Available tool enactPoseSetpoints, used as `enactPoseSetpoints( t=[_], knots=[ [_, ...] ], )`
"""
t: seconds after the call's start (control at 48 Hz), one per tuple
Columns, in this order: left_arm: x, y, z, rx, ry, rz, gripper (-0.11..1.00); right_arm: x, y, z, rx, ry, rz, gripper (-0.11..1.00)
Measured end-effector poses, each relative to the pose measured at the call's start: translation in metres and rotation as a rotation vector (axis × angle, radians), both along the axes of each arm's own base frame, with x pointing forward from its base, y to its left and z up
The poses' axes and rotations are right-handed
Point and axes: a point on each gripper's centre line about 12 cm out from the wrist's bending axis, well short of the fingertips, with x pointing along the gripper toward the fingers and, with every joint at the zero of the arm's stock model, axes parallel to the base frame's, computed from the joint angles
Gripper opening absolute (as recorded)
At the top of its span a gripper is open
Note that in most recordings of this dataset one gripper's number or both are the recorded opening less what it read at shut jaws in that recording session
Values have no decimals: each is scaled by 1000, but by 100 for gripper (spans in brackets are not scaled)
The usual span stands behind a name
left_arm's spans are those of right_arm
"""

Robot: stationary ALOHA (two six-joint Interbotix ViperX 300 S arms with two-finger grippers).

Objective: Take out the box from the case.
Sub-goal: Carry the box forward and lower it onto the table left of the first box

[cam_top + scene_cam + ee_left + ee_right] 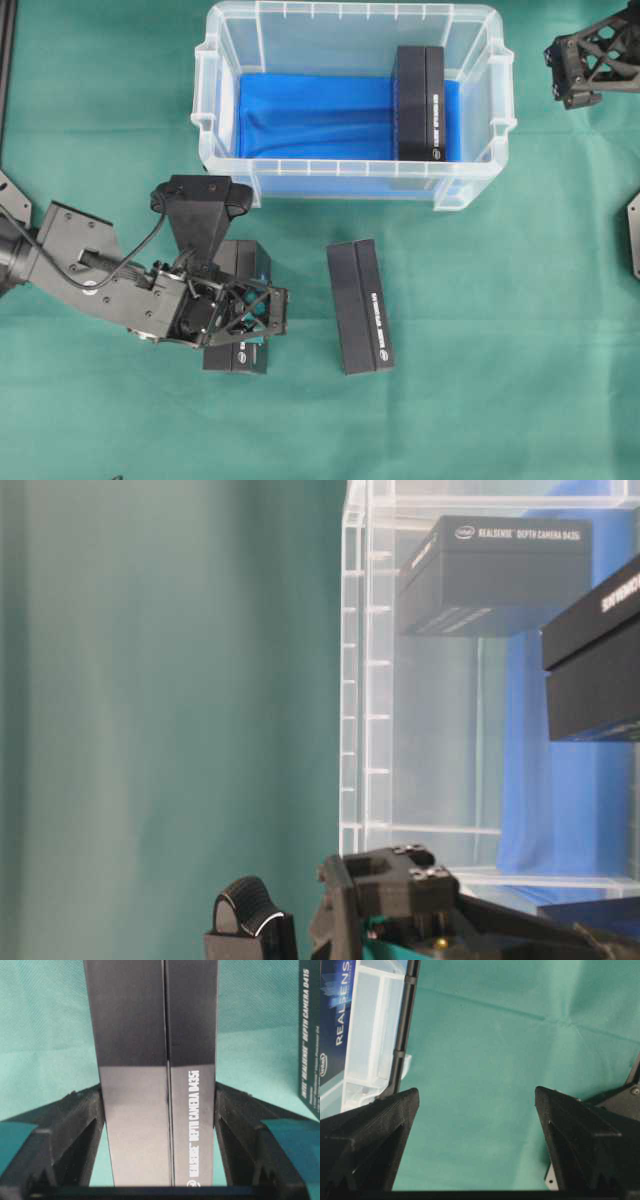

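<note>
- The green cloth (520,330) covers the whole table, and everything else lies on it.
- The case (225,110), a clear plastic tub with a rimmed edge, stands at the far middle of the overhead view with its long axis running left to right; a blue cloth (310,115) lines its bottom.
- The left arm (90,270) reaches in from the left edge, in front of the case's left end.
- One black RealSense depth camera box (420,100) lies inside the case at its right end, on the blue cloth, long axis pointing from far wall to near wall.
- A second black box (360,305) lies flat on the green cloth in front of the case, clear of it, long axis near to far and slightly tilted.
- A third black box (155,1060) lies on the cloth to the left of that one, well apart from it, partly hidden under the left gripper.
- The left gripper (262,318) straddles this third box: in the wrist view its fingers (80,1125) press against both long sides, gripping it.
- The right gripper (476,1135) sits at the far right, beyond the case's right end, fingers spread wide with only green cloth between them.
</note>
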Motion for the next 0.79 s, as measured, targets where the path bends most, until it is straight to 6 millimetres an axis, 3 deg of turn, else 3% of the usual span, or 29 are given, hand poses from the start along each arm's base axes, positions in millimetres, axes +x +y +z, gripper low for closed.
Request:
enactPoseSetpoints(
  t=[0.083,0.188,0.271,0.584,0.792],
  knots=[
    [0,0,0,-4,-3,-1,61,0,0,0,1,-1,-2,92],
    [1,-2,0,-19,-4,7,86,0,0,0,1,-1,0,92],
    [0,-4,1,-35,-2,13,98,0,0,1,-1,-1,-2,92],
    [-1,-5,3,-50,0,18,98,0,0,0,1,-2,-2,92],
    [-4,-5,18,-58,-25,19,98,0,0,1,0,-3,-1,92]
  ],
)
